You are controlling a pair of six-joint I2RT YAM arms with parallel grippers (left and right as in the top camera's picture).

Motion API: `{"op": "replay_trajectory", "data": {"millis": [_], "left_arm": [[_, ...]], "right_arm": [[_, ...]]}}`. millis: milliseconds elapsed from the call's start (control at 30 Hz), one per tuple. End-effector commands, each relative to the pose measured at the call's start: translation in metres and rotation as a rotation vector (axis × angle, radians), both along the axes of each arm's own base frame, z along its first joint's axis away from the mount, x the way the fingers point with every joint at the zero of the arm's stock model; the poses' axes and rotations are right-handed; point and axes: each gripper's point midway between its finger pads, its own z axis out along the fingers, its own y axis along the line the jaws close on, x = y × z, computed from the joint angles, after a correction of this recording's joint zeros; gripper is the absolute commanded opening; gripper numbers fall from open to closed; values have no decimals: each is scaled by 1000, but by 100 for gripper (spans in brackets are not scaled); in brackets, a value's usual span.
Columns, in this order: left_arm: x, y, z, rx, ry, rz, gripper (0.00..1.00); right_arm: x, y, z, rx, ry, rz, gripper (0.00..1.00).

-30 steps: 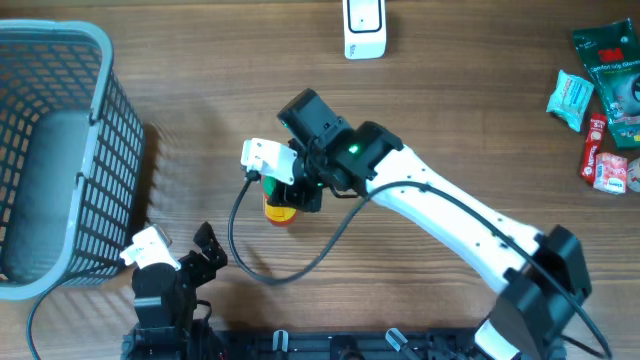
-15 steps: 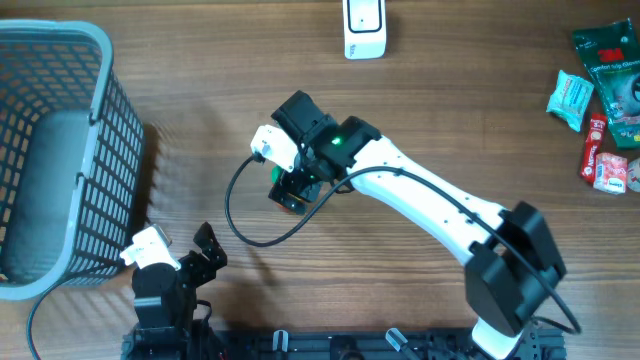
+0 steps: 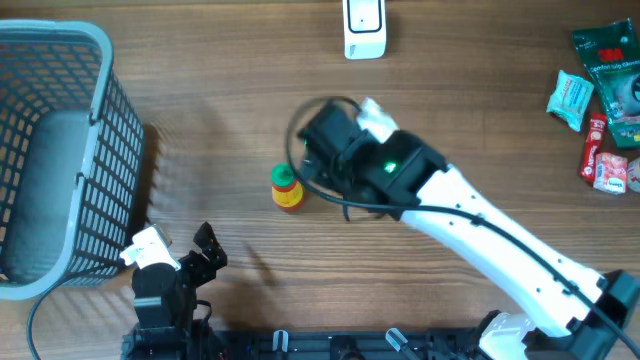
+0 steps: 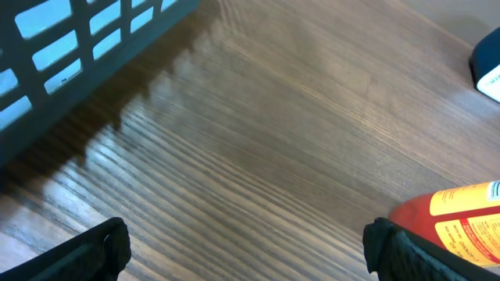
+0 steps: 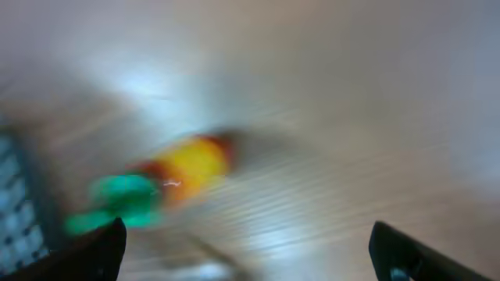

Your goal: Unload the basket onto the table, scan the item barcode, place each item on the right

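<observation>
Right gripper [image 3: 308, 152] had let go and swung to the right of the green-capped bottle [image 3: 287, 188], jaws spread wide and empty. Bottle rested on the wooden table [image 3: 200, 120], just left of that gripper. Left gripper [image 3: 210, 248] gaped open beside the basket [image 3: 110, 100].

A table [image 3: 200, 90] is standing in for a shop checkout: shopping basket [image 3: 122, 160] sitting at 9 o'clock, white barcode scanner [image 3: 364, 28] at 12, packaged goods [image 3: 605, 90] lying at 2.

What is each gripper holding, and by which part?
Nothing. The right gripper is open, apart from the bottle; the left gripper is open and empty.
</observation>
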Motion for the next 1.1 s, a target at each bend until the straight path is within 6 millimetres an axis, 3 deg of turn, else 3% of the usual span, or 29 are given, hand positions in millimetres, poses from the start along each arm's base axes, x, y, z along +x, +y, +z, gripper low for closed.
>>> {"op": "replay_trajectory", "data": {"millis": [0,100,167,267,333,433,567,633,667,733,867,1000,1067], "left_arm": [[0,2,0,7,-2,8,100],[0,2,0,7,-3,8,100],[0,2,0,7,-2,8,100],[0,2,0,7,-2,8,100],[0,2,0,7,-2,8,100],[0,2,0,7,-2,8,100],[0,2,0,7,-2,8,100],[0,2,0,7,-3,8,100],[0,2,0,7,-2,8,100],[0,2,0,7,-2,8,100],[0,2,0,7,-2,8,100],[0,2,0,7,-2,8,100],[0,2,0,7,-2,8,100]], "right_arm": [[-23,3,-8,162,161,-579,100],[-23,3,-9,159,162,-577,100],[-12,11,-6,208,130,-578,100],[-14,40,-3,363,287,-564,100],[-10,45,-5,418,389,-586,100],[7,32,-10,467,490,-527,100],[28,10,-11,610,604,-294,100],[39,8,-21,656,649,-287,100],[44,8,-35,646,680,-308,100],[49,21,-45,701,716,-248,100],[71,66,-53,914,688,-15,100],[80,71,-59,937,697,-51,100],[74,77,-55,956,720,-29,100]]}}
